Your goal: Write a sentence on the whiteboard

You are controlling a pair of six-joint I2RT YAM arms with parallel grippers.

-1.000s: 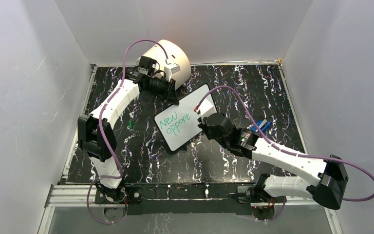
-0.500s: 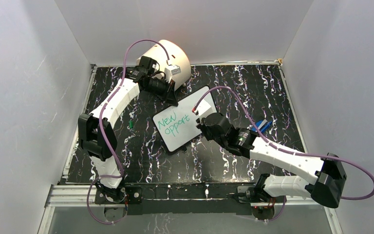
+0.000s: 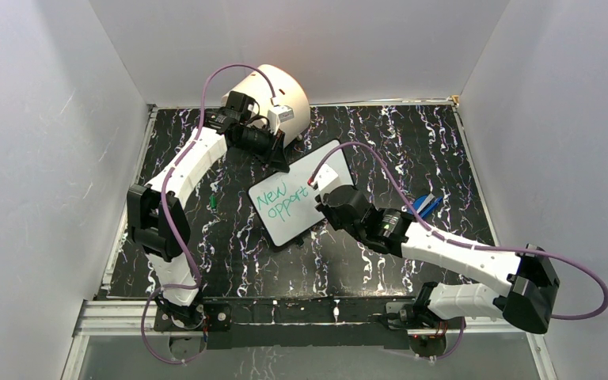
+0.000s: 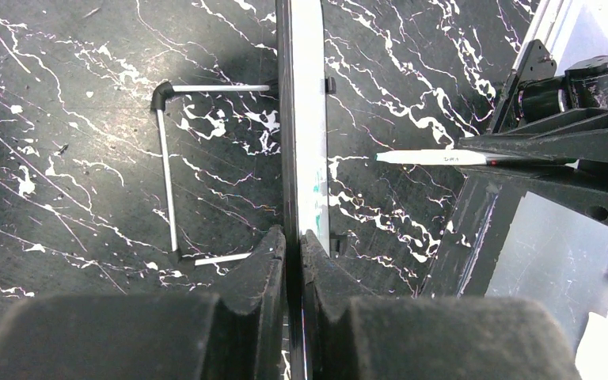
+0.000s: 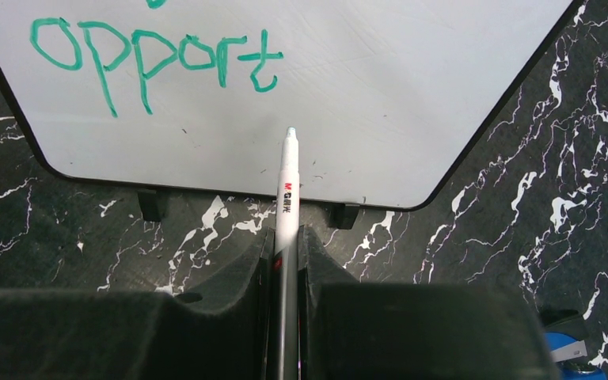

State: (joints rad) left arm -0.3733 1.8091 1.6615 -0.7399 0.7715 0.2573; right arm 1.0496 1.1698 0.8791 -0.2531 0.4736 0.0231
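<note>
Written so far: the sentence (image 5: pixel 154 55) is in green, "New" on the upper line and "opport" under it, slanting across the left part of the whiteboard (image 3: pixel 297 198).
Left to do: I'd judge it well short of finished (the second word breaks off after its "t", and no full sentence is there yet). There is blank white to the right of the letters and below them.
Where the board is: in the middle of the table (image 3: pixel 412 150), leaning back on a thin wire stand (image 4: pixel 162 158), its foot on the dark marbled top.
Left jaws: pinched narrow on the board's top edge, one jaw on each face, holding it steady.
Right jaws: closed tight around a white pen (image 5: pixel 287 178), which sticks out straight ahead of them.
Pen tip: aimed at bare board just below and to the right of the "t". From the left wrist view it seems to stand a little off the surface, not touching.
Step in hand: by my reading, between letters, with the next one due beside the "t".
</note>
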